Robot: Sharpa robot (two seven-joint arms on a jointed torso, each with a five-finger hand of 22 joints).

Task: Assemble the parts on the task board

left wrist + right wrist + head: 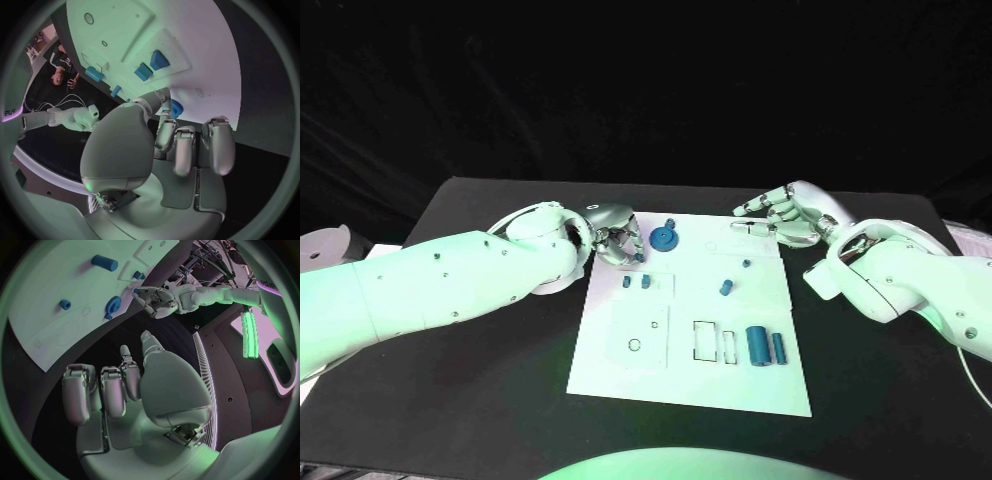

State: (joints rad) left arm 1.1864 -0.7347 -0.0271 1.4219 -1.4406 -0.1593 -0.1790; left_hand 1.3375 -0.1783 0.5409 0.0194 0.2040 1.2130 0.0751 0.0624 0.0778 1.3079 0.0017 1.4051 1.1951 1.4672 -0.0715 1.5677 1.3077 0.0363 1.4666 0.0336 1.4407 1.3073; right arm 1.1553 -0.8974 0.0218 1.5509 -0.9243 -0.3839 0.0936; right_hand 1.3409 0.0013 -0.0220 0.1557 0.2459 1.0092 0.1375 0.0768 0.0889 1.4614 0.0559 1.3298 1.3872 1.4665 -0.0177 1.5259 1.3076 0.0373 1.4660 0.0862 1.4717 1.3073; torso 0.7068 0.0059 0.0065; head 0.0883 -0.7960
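The left silver hand (609, 234) has its fingers curled together, holding a small blue piece, just beside the round blue toothed gear (666, 238) at the far end of the white task board (625, 370). The right silver hand (783, 213) hovers by the board's far right corner, fingers loosely bent and apart, holding nothing.

Two smooth white arms dotted with small dark screws, left hand (612, 236) and right hand (783, 214) silver, many-fingered.
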